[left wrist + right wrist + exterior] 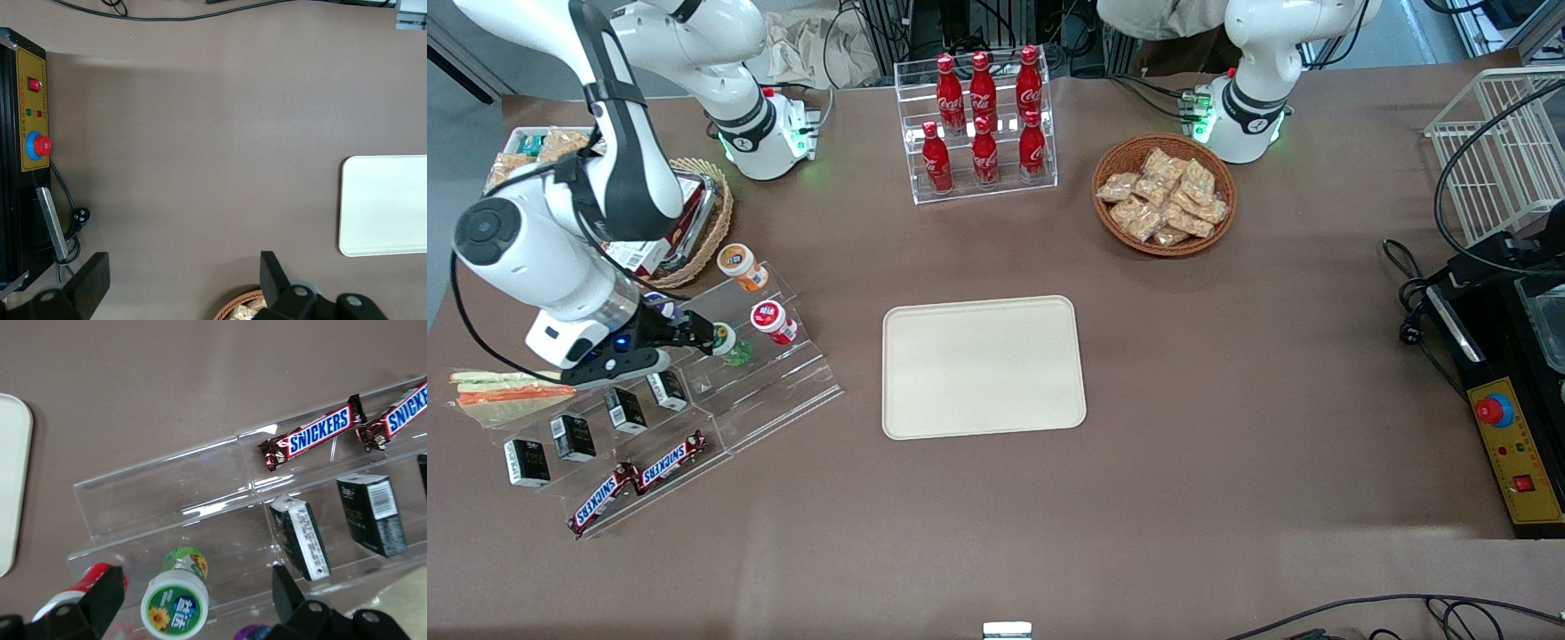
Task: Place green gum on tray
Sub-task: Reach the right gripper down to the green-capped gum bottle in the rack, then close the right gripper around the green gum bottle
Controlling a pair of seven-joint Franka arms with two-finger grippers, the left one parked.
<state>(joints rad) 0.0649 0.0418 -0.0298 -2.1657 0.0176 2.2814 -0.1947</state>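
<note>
The green gum [729, 344] is a small green bottle with a white lid, standing on the clear stepped display rack [783, 382]. In the right wrist view the green gum [177, 600] shows its sunflower label between my spread fingers. My gripper [704, 337] is open, still well above the bottle and not touching it. The cream-beige tray [983, 366] lies flat in the table's middle, nothing on it; it also shows in the right wrist view [12, 480] and the left wrist view [383, 203].
A red-bodied gum [773, 322] and an orange one [742, 267] stand on the same rack. Black boxes [624, 410] and Snickers bars [669, 462] fill lower steps. A cola bottle rack [983, 124], a snack basket [1165, 194] and a control box [1512, 444] stand elsewhere.
</note>
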